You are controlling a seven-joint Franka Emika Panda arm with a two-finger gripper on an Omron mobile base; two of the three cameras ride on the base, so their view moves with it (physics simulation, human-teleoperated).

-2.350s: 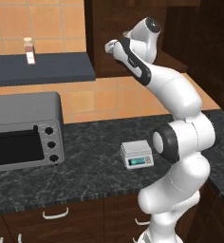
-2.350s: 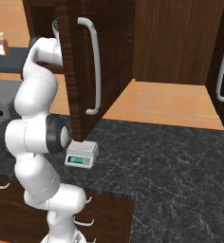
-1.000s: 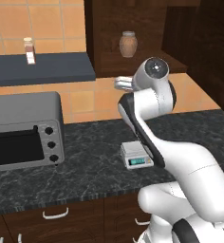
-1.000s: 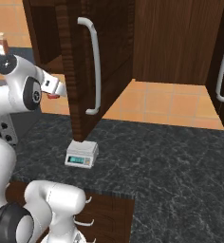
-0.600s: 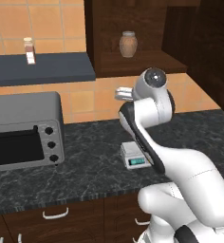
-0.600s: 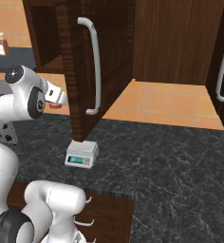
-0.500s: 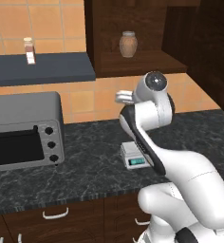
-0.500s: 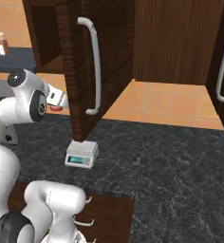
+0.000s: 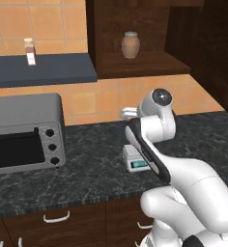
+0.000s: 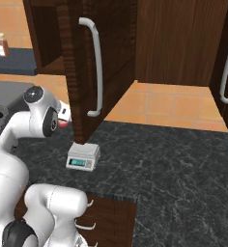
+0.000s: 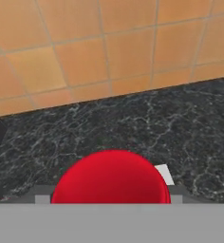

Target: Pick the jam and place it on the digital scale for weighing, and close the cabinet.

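The jam's (image 11: 110, 176) red lid bulges at the bottom — dark marbled counter (image 11: 133, 123) beyond, orange tiled wall (image 11: 99, 45) above.

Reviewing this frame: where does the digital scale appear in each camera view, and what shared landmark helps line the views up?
Left base view: digital scale sits on the counter at centre, partly behind the arm.
Right base view: it stands lower left of centre, just below the open cabinet door.
Hand view: I cannot make it out; the jam fills the lower middle.
Shared landmark: the dark marbled counter.

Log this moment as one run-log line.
jaws: shut on jam | jam: carried above counter, not yet on digital scale | cabinet: door open
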